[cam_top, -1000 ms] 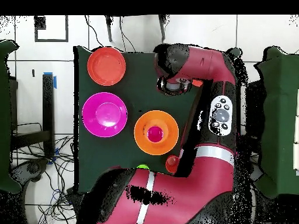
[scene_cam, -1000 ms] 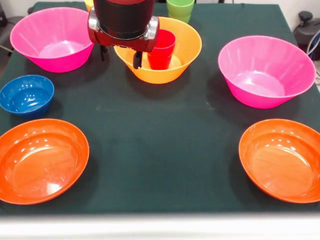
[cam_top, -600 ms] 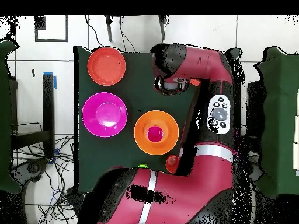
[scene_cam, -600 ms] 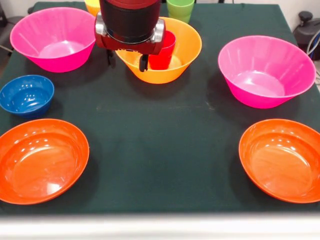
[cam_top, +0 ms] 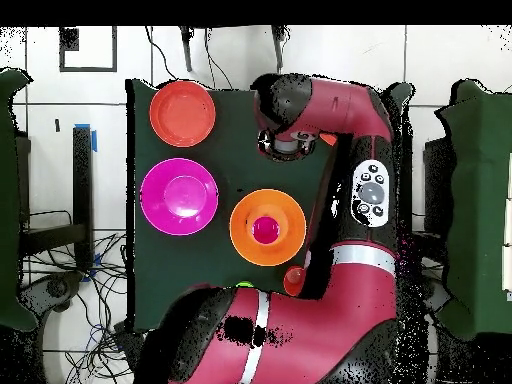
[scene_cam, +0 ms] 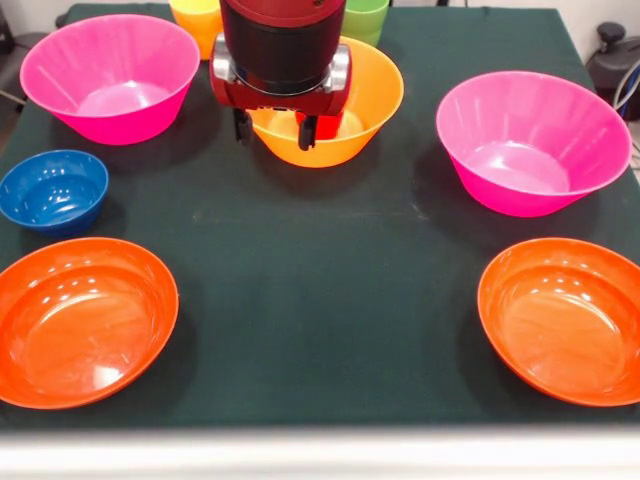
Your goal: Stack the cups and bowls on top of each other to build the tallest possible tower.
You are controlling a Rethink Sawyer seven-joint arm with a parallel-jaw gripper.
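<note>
So, going l to r in the front view: small blue bowl [scene_cam: 53, 188] sits well off to the left of my gripper [scene_cam: 272, 129], nearer the table's front edge. My fingers are apart, empty, hanging in front of the big orange bowl [scene_cam: 368, 105]; red cup [scene_cam: 323, 124] prob. inside, mostly hidden.

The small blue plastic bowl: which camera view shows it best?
The front view: the small blue plastic bowl sits fully exposed at the table's left edge, rim and inside both visible. In the overhead view it cannot be seen; the red robot arm covers that side of the table.
</note>
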